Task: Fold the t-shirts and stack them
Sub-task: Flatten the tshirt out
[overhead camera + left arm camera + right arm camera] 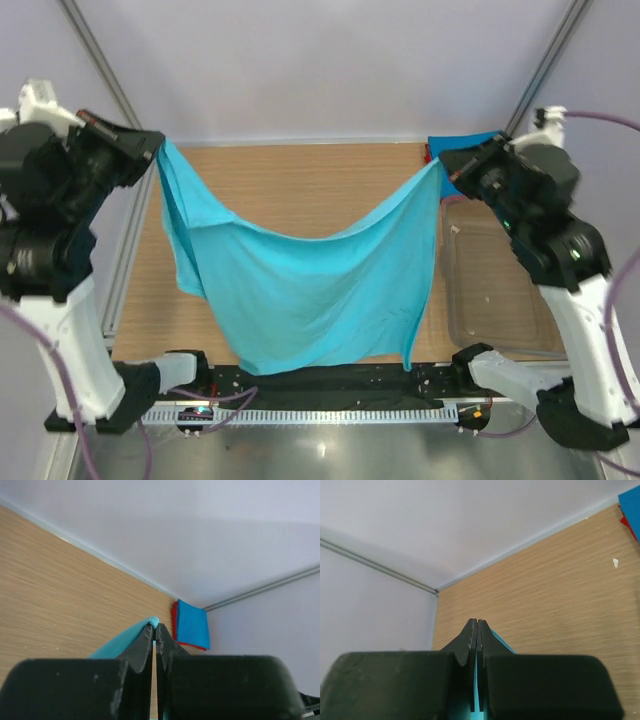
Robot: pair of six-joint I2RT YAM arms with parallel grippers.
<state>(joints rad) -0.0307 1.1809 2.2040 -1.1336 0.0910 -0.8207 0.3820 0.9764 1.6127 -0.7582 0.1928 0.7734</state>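
The left pincer (160, 145) and the right pincer (441, 164) each grip the soft turquoise cloth t-shirt (310, 290); stretch its sagging top edge before lowering.

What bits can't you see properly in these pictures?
- Top view: the right gripper hides most of the blue shirt and red shirt.
- Top view: the right arm covers the tub's right side.
- Wrist views: the fingers hide nearly all the teal shirt.
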